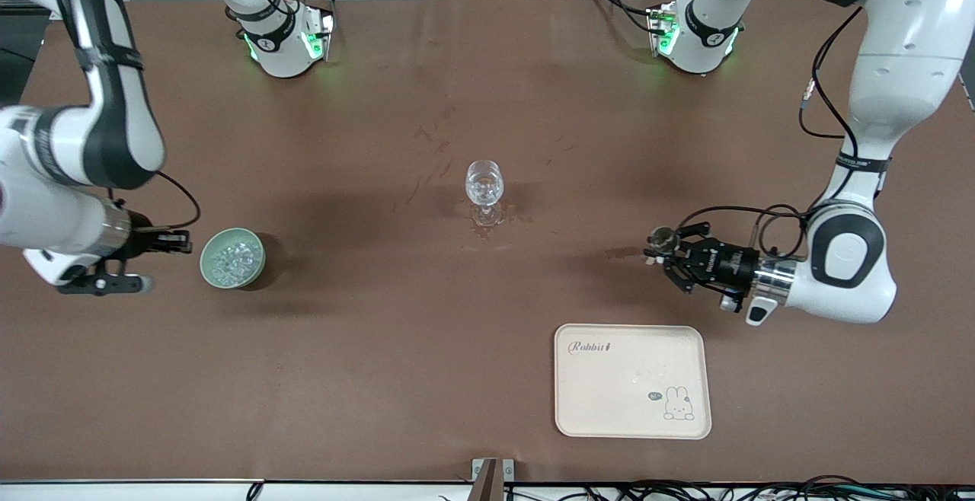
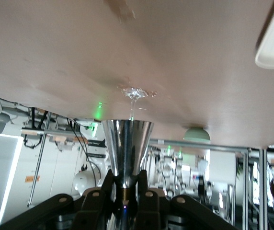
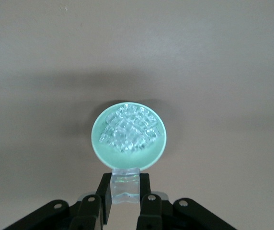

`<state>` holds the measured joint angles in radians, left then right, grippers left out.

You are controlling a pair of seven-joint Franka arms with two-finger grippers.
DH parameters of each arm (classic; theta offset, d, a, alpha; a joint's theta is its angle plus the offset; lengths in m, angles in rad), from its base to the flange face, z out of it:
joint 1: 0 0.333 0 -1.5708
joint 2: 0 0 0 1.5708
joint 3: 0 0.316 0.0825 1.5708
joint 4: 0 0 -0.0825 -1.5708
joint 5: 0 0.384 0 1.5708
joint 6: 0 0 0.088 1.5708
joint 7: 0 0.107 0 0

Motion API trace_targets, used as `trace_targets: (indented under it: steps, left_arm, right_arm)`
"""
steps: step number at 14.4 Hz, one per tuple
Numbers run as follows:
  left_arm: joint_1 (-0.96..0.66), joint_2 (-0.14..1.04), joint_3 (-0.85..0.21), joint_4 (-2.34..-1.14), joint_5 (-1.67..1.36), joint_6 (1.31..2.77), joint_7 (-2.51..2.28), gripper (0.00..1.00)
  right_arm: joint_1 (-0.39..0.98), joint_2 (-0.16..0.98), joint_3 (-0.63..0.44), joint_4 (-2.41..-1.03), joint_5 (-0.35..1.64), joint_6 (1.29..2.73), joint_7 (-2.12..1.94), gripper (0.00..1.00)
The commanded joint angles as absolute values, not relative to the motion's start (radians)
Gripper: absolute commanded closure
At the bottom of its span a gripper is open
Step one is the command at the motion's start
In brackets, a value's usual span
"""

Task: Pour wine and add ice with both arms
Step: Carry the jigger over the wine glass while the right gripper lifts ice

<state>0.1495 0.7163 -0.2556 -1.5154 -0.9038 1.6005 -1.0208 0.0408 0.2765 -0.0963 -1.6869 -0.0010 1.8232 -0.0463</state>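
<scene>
Your ice (image 1: pixel 232 259) sits heaped in the pale green bowl (image 1: pixel 210 271) toward the right arm's end of the tabletop (image 1: pixel 381 349), and the right wrist view shows one more clear lump (image 3: pixel 125 188) pinched between the fingers of the right end effector (image 3: pixel 125 194), just beside the bowl's rim. In the front view that right end effector (image 1: pixel 179 241) hangs high next to the bowl. The stemmed glass (image 1: pixel 485 191) stands upright near the middle of the tabletop, well apart from the bowl, with wet marks around its foot. Your left end effector (image 1: pixel 661 253) is over bare tabletop toward the left arm's end, its fingers closed on the narrow stem of a shiny metal cup (image 2: pixel 126 151). The cream rabbit tray (image 1: pixel 579 410) lies nearer the front camera than that end effector.
</scene>
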Motion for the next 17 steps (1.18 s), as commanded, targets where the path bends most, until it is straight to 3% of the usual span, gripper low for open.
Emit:
trace_targets:
  steps: [1,8,17]
  left_arm:
    - [0.068,0.631,-0.244,-1.542,-0.908,1.647,-1.127,0.99]
    - [-0.141,0.561,-0.241,-1.545,-0.899,1.772,-1.373,0.99]
    - [-0.347,0.508,-0.242,-1.562,-0.634,1.772,-1.728,1.0]
  right_arm:
    - [0.012,0.207,-0.094,-1.588,0.014,1.668,-0.023,1.0]
    - [-0.024,0.022,-0.095,-1.479,0.011,1.459,-0.028,0.99]
    - [-0.029,0.014,-0.089,-1.493,0.012,1.463,-0.031,0.99]
